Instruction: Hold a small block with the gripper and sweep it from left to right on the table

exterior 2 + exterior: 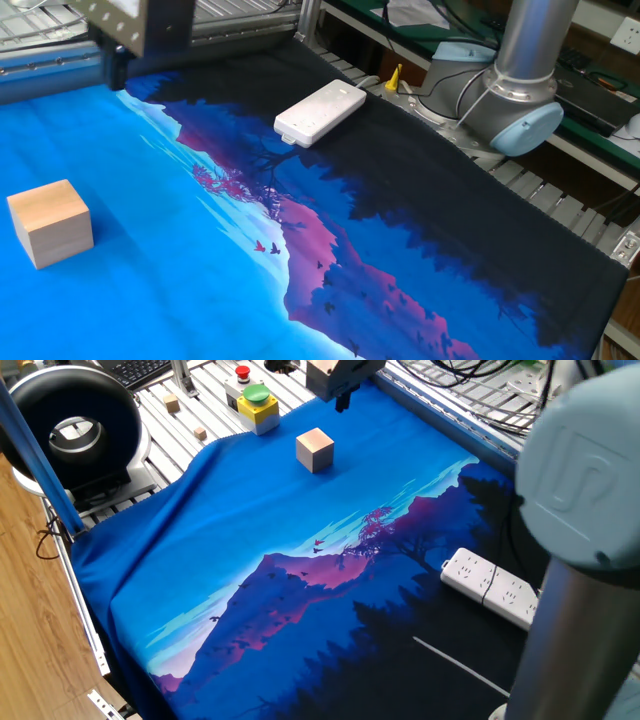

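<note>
- While the gripper [343,400] hangs above the table's [250,540] far edge, its dark fingers are nearly together.
- Small block [315,449], a plain wooden cube, sits apart on smooth blue cloth.

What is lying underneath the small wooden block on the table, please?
The small block sits directly on the blue printed cloth. Its footprint hides that cloth patch, and the cloth covers the table beneath it.
</note>
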`<state>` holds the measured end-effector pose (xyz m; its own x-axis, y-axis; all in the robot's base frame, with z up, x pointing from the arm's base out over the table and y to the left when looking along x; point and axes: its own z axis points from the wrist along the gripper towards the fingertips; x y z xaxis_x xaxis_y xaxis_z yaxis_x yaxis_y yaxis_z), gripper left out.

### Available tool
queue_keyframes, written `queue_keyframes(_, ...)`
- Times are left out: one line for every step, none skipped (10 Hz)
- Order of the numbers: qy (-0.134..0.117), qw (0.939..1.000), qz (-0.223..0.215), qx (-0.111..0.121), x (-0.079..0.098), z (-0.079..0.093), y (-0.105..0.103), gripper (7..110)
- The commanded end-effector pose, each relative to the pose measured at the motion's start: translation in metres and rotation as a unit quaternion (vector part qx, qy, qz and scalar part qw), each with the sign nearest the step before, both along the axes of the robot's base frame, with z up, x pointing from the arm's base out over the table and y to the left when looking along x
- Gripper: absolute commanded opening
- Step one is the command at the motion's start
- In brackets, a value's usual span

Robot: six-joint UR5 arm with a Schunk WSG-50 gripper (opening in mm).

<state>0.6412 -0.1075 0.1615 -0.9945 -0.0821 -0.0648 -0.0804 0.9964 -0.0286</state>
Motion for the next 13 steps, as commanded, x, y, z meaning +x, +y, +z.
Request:
queue_keyframes(0.007, 0.9998, 0.008, -0.016, 0.020, -0.005, -0.009, 7)
queue_keyframes(0.010, 0.9998, 0.010, -0.016, 0.026, -0.003, -0.010, 7)
queue_keyframes(0.010, 0.9997, 0.014, -0.016, 0.035, -0.005, -0.010, 7)
queue_keyframes(0.009, 0.9997, 0.014, -0.016, 0.041, -0.011, -0.007, 7)
queue_keyframes(0.006, 0.9998, 0.014, -0.011, 0.045, -0.020, -0.003, 7)
queue_keyframes(0.001, 0.9999, 0.014, -0.003, 0.048, -0.026, 0.000, 7)
queue_keyframes(-0.001, 0.9999, 0.016, -0.001, 0.048, -0.027, 0.001, 7)
queue_keyframes(-0.002, 0.9998, 0.019, 0.001, 0.049, -0.027, 0.002, 7)
queue_keyframes(-0.006, 0.9997, 0.021, 0.009, 0.051, -0.027, 0.006, 7)
queue_keyframes(-0.007, 0.9994, 0.026, 0.022, 0.051, -0.027, 0.012, 7)
queue_keyframes(-0.003, 0.9993, 0.032, 0.018, 0.049, -0.027, 0.010, 7)
queue_keyframes(0.001, 0.9992, 0.037, 0.018, 0.047, -0.027, 0.011, 7)
queue_keyframes(0.004, 0.9993, 0.031, 0.022, 0.046, -0.027, 0.013, 7)
